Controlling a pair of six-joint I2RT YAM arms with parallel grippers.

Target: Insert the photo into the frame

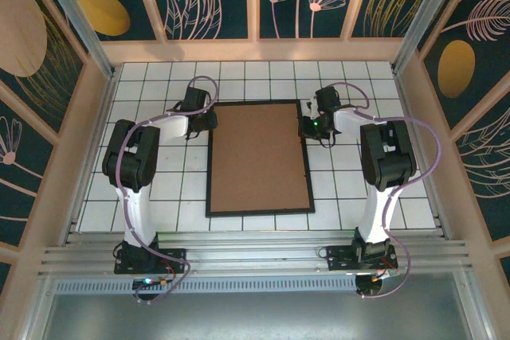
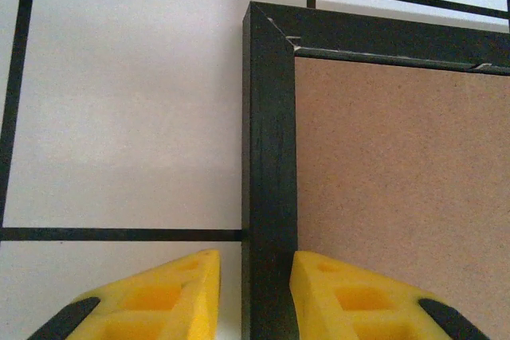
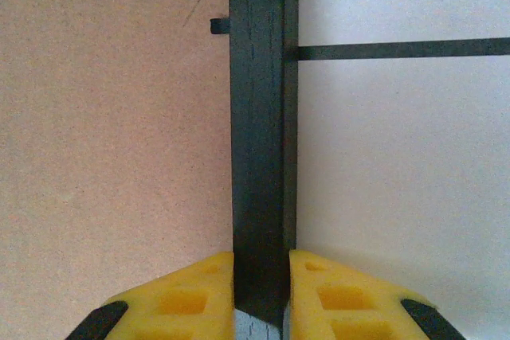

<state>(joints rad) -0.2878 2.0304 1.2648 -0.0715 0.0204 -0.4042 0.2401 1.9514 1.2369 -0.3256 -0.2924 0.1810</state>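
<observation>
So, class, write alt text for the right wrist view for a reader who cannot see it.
The right gripper pinches a black frame rail between its two yellow fingertips; the rail runs up the middle. Brown backing board lies to its left, white table with a black grid line to its right.

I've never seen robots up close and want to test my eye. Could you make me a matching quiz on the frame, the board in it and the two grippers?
Things:
1. frame
2. backing board
3. left gripper
4. right gripper

Descriptions:
A. brown, flat inside the moulding
B. black, thin, lying on the tiles
C. pressed on the right rail from both sides
D. astride the left rail, with a gap on one side

Pairs: 1-B, 2-A, 3-D, 4-C
</observation>
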